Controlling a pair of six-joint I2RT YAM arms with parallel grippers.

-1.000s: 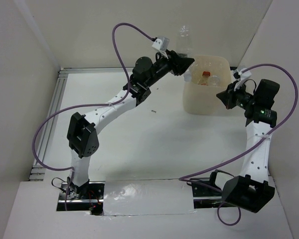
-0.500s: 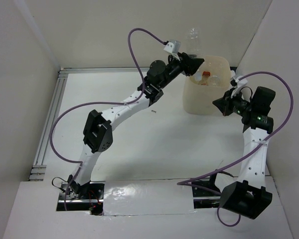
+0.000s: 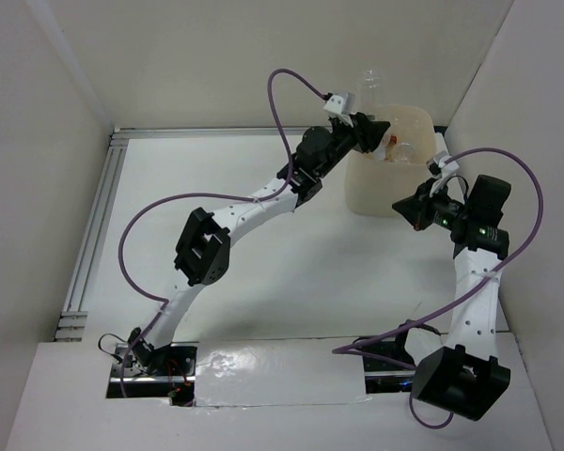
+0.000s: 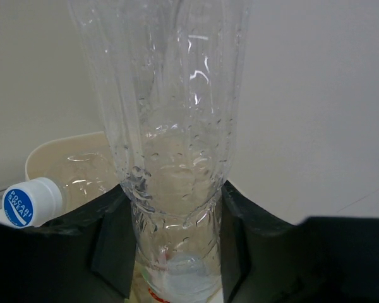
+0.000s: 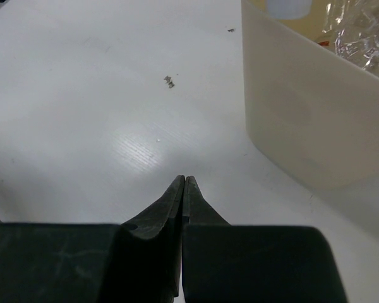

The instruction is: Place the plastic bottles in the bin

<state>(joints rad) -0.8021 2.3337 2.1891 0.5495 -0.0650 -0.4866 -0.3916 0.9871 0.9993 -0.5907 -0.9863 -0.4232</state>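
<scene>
Currently left gripper clamped on clear bottle above bin at 1 o'clock; right gripper pinched together, empty.

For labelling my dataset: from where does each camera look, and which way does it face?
Top external: above and behind the arms, looking down on the table; both arms show.
Left wrist: on the left gripper, facing the clear bottle it clamps; its fingers show.
Right wrist: on the right gripper, facing down at the table; shut fingers show.
Shared: the bin, in all three.
</scene>
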